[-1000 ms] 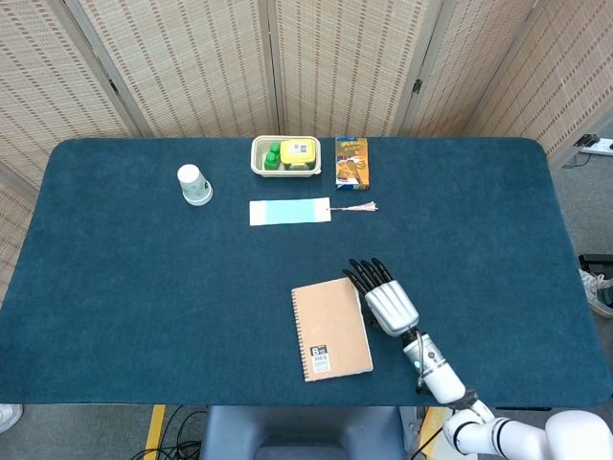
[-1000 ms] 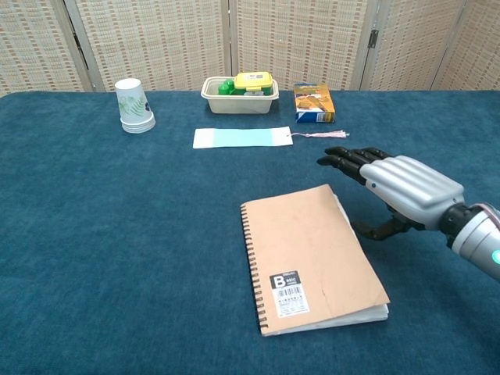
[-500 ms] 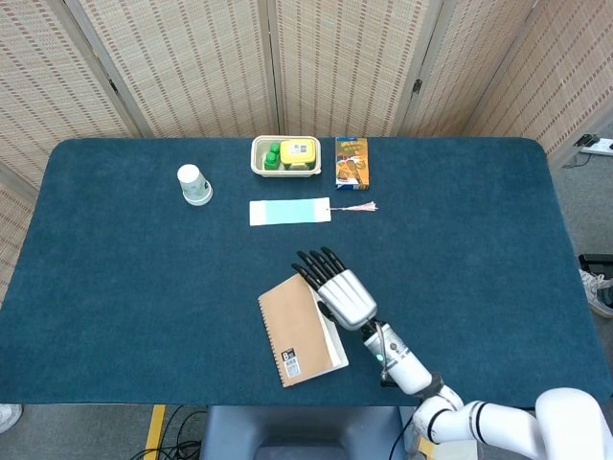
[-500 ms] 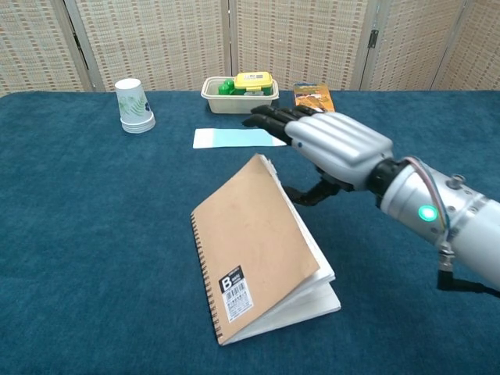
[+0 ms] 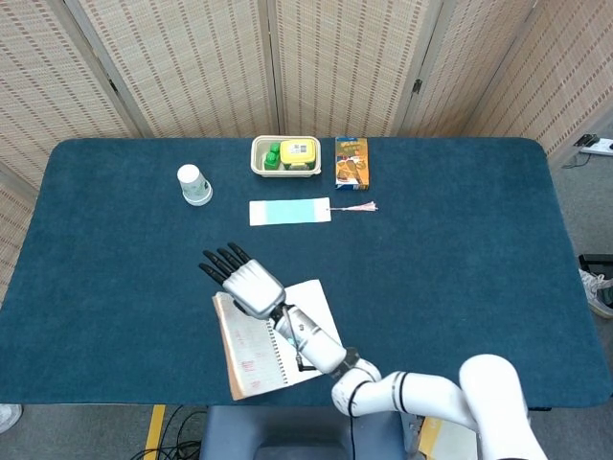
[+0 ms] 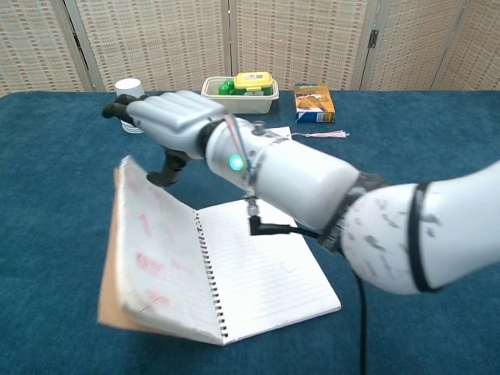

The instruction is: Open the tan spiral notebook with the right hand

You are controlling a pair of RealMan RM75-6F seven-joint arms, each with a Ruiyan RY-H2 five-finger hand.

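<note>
The tan spiral notebook (image 5: 259,347) lies open near the table's front edge. Its cover and several pages (image 6: 148,258) stand tilted up to the left of the spiral, showing red marks. A blank lined page (image 6: 269,269) lies flat to the right. My right hand (image 5: 239,278) hovers over the raised leaves' top edge with fingers stretched out leftward. In the chest view the right hand (image 6: 164,121) has its thumb against the raised leaves' upper corner; nothing is gripped. The left hand shows in neither view.
A stack of paper cups (image 5: 194,184) stands at the back left. A tray (image 5: 285,155) with green and yellow items and an orange box (image 5: 351,161) sit at the back centre. A light blue bookmark (image 5: 289,211) with a tassel lies before them on the blue table (image 5: 460,249).
My right hand swept left across the notebook, carrying the cover and several pages up and over. The notebook went from shut to open and slid leftward.
</note>
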